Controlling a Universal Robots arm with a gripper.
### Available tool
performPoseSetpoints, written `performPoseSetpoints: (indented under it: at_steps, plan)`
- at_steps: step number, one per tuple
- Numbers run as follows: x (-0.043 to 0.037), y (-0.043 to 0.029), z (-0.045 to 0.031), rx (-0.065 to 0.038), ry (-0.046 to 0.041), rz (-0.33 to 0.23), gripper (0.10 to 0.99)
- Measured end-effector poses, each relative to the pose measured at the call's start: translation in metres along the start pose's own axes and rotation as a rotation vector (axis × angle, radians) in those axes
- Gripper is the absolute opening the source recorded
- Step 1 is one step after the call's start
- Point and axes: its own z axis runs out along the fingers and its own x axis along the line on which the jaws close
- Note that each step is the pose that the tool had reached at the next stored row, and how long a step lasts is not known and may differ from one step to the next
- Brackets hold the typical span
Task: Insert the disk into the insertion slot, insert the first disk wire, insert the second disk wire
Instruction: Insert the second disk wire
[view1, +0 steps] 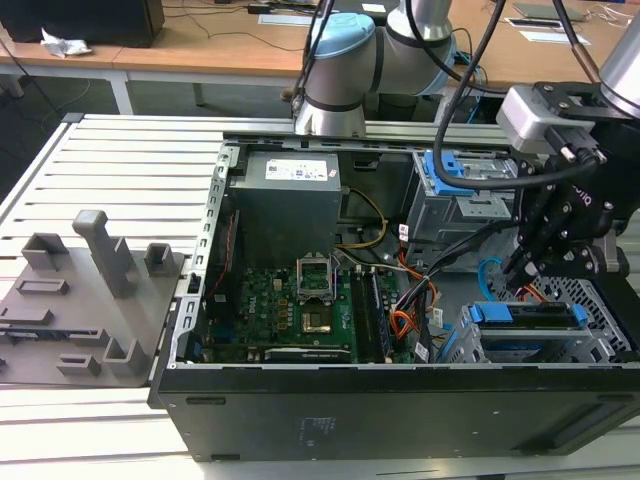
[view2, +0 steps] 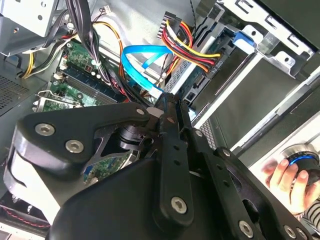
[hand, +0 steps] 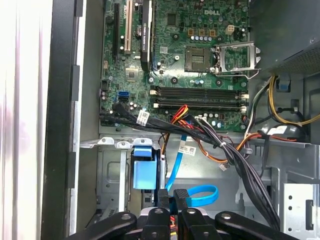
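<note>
One gripper (view1: 516, 268) just above the disk (view1: 530, 318), beside the second disk wire (view1: 487, 272).

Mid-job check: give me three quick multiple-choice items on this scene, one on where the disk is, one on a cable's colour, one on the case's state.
1. Where does the disk sit?
A. In the insertion slot at the exterior view's right
B. On the grey tray beside the computer
C. On top of the power supply

2. What colour is the looping flat cable next to the end effector?
A. Red
B. Light blue
C. Green

3. The computer case is:
A. Shut by its side panel
B. Standing upright on its feet
C. Lying open, motherboard exposed

Answers: 1 A, it lies within the perforated cage. 2 B, the loop shows light blue in both wrist views. 3 C, the board is in plain sight from above.
</note>
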Motion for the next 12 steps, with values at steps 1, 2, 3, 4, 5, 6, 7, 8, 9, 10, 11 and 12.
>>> performPoseSetpoints:
  at_steps: [1,2,3,4,5,6,7,8,9,10,11,12]
  plan:
    - [0.0001,0.0,0.0003,0.0,0.0002,0.0,0.161]
    - [0.0001,0.0,0.0006,0.0,0.0002,0.0,0.161]
    - [0.0006,-0.0001,0.0009,0.0,0.0,0.0,0.161]
    - [0.0017,-0.0003,0.0011,0.0,0.0001,0.0,0.161]
    - [0.0033,-0.0007,0.0015,0.0,0.0001,0.0,0.161]
    - [0.0039,-0.001,0.0017,0.0,0.0001,0.0,0.161]
    - [0.0046,-0.0014,0.0021,0.0,0.0002,0.0,0.161]
    - [0.0054,-0.0019,0.0026,0.0,0.0001,0.0,0.161]
    - [0.0061,-0.0024,0.0032,0.0,0.0001,0.0,0.161]
    - [0.0075,-0.0038,0.0045,-0.001,0.0001,0.0,0.161]
    - [0.0091,-0.0052,0.0058,-0.001,0.0002,0.0,0.161]
    - [0.0101,-0.006,0.0064,-0.001,0.0001,0.0,0.161]
